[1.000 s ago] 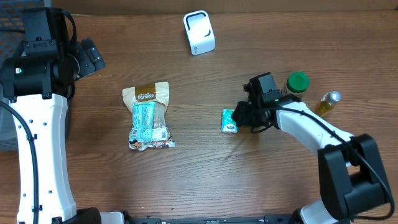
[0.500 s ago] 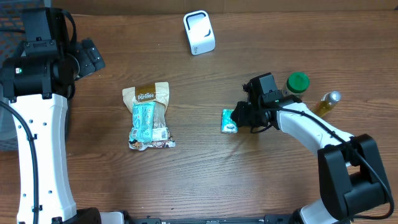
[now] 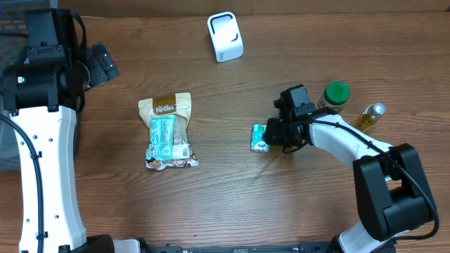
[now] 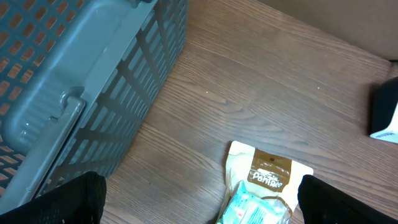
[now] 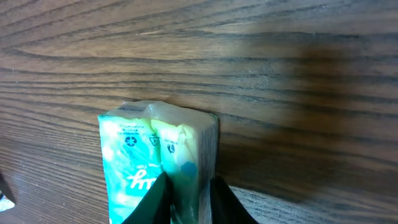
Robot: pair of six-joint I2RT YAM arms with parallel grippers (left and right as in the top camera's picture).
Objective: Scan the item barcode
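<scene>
Presently, the relation you should work from is packet to claw. The packet (image 3: 259,137) lies flat on the table (image 3: 232,204), right of centre, at the tips of the right claw (image 5: 189,199) and on that claw's left. The arm reaches it from the right. In the overhead view the packet's long axis runs roughly from the near edge of the table toward the far edge, so the claw meets one of its long sides rather than an end. The right wrist view shows the two dark fingertips (image 5: 151,200) drawn close together, with part of the packet's near side between them. I judge this a pinch on the packet, though the view cannot confirm how firm it is. The scanner (image 3: 225,36) stands near the far edge, well apart from the packet and to its left, with its white housing showing to the overhead camera. The carry will therefore have to go away from the robot and leftward. No barcode can be made out on the faces in view, only green print and small marks, so you may have to turn the packet at the scanner. The right arm is clearly the nearer one. The left claw (image 4: 199,186) hangs spread wide and holds nothing, far off on the left beside the basket (image 4: 74,81), with the snack bag (image 3: 169,131) between it and the packet.
</scene>
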